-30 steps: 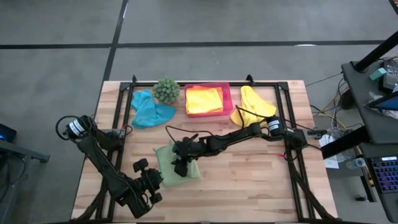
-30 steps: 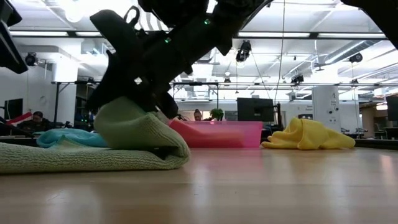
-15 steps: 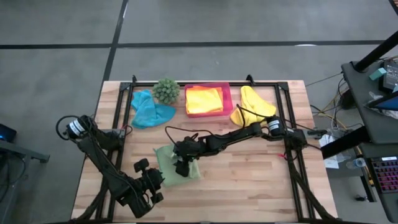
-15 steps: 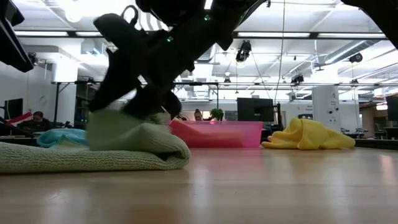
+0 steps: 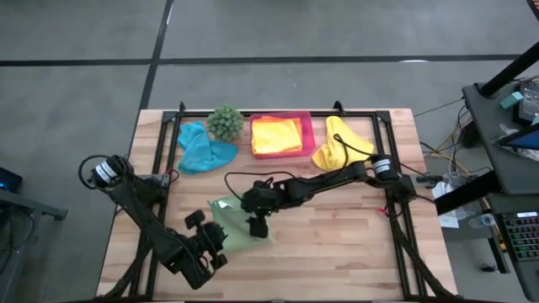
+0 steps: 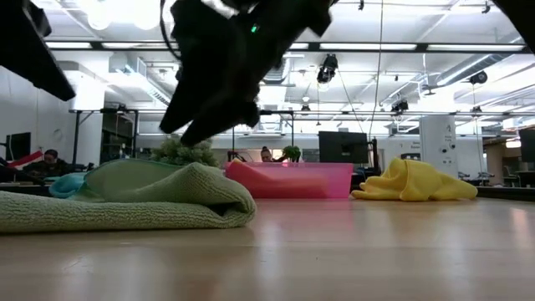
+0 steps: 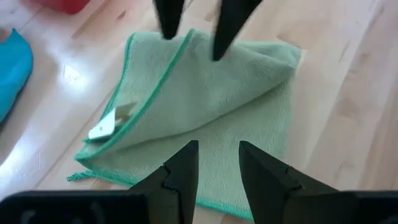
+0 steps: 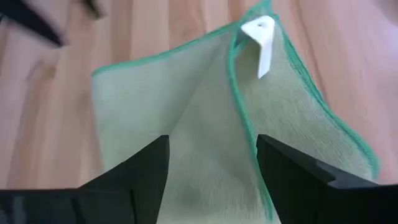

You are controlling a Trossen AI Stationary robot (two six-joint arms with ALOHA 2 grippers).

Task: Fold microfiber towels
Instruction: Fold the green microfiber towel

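The light green towel lies folded over on the wooden table, its white tag at one corner of the upper layer. My right gripper hovers open just above the towel, fingers spread wide and clear of the cloth in the low view. My left gripper stands open over the towel's near left edge, with nothing between its fingers. A teal towel and a crumpled yellow towel lie at the back. Another yellow towel lies folded in the pink tray.
A round spiky green plant stands at the back between the teal towel and the pink tray. A black metal frame borders the table's left, right and far sides. Bare wood lies to the right of the green towel.
My right gripper has let go of the green towel's raised fold and risen clear of it, rolling a little. The lifted upper layer has dropped but is still partly raised off the lower layer.
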